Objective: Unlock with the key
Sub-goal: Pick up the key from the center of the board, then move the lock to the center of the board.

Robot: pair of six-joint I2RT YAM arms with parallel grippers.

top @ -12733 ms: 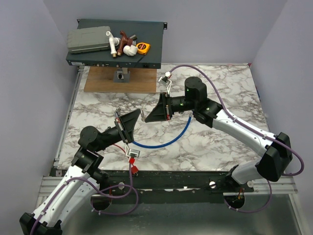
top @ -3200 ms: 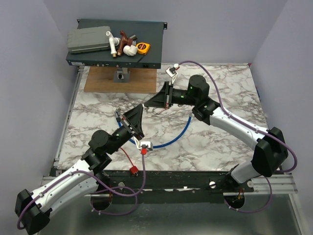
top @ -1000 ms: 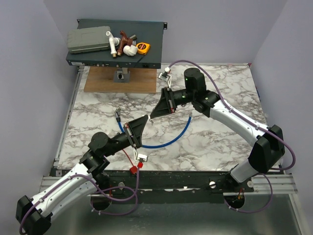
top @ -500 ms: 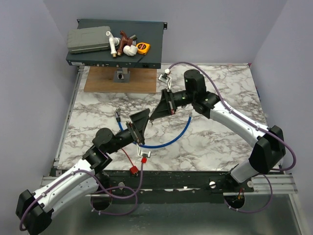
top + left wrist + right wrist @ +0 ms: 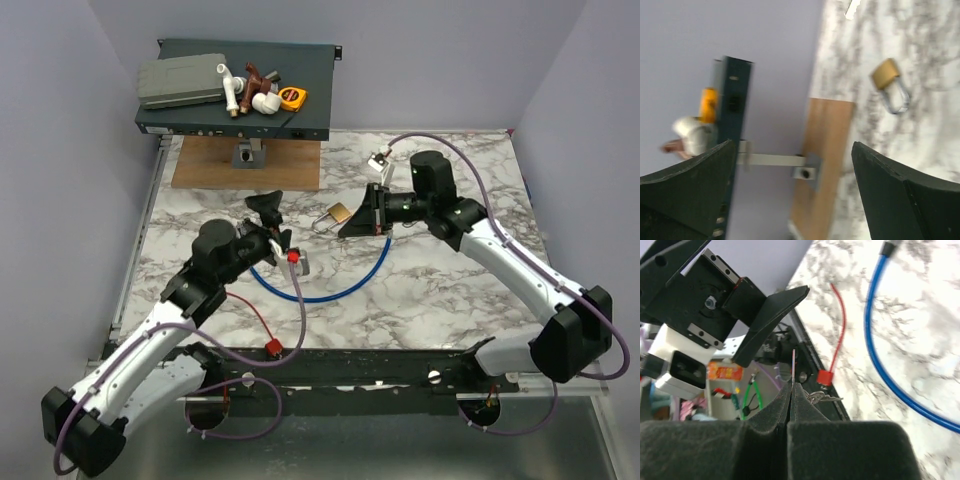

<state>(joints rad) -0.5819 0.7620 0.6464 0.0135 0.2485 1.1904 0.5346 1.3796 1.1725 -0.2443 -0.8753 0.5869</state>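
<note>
The brass padlock [image 5: 339,212] lies on the marble table between the two grippers, and shows in the left wrist view as the padlock [image 5: 886,75] with its silver shackle. My left gripper [image 5: 272,222] stands wide open and empty [image 5: 792,145], just left of it. My right gripper [image 5: 348,229] is shut [image 5: 791,385] on a thin flat metal piece [image 5: 792,365] seen edge-on, close to the padlock's right side. The key [image 5: 826,398] is in my right gripper's fingertips, and a red tag lies at the table's near edge, on a red cord [image 5: 841,325].
The blue cable lock [image 5: 330,292] curves across the table in front of both grippers. A dark rack unit [image 5: 235,120] carrying pipe fittings and a tape measure stands at the back left. A wooden board [image 5: 210,162] with a metal bracket lies before it.
My left gripper has opened wide and swung back. The padlock now lies on the table. My right arm has shifted right and its gripper has closed.
</note>
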